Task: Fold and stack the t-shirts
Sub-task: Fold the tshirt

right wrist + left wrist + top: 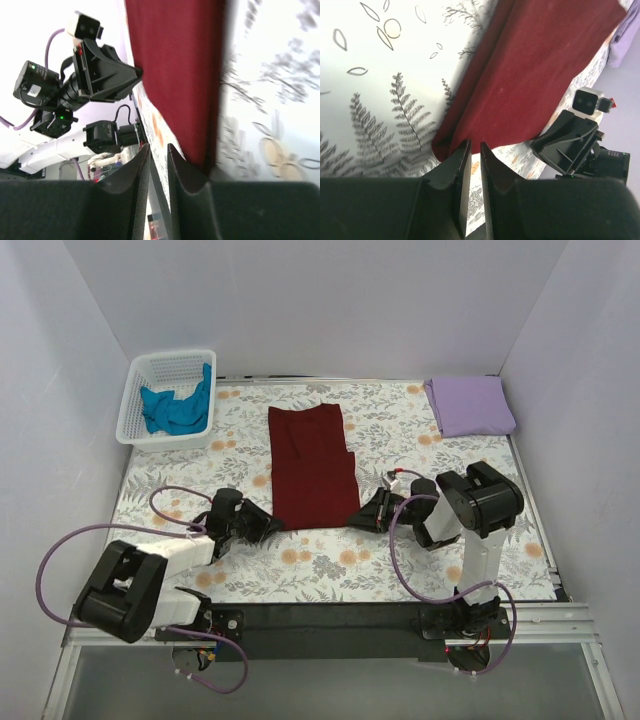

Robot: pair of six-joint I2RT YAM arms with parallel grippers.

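Note:
The dark maroon t-shirt (312, 468) lies folded into a long strip on the middle of the floral cloth. My left gripper (272, 528) sits low at its near left corner. In the left wrist view the jaws (475, 145) stand a narrow slit apart, tips just over the maroon hem (535, 65), with the hem and floral cloth showing between them. My right gripper (358, 520) is at the near right corner. Its jaws (157, 146) are also a narrow slit apart, and the maroon edge (175, 60) lies just beside one finger. The lavender t-shirt (470, 405) lies folded at the back right. The teal t-shirt (178, 408) is bunched in the basket.
A white lattice basket (170, 356) stands at the back left corner. The grey and orange floral cloth (400, 430) covers the table. White walls close in the left, back and right sides. A black rail (330, 620) with both arm bases runs along the near edge.

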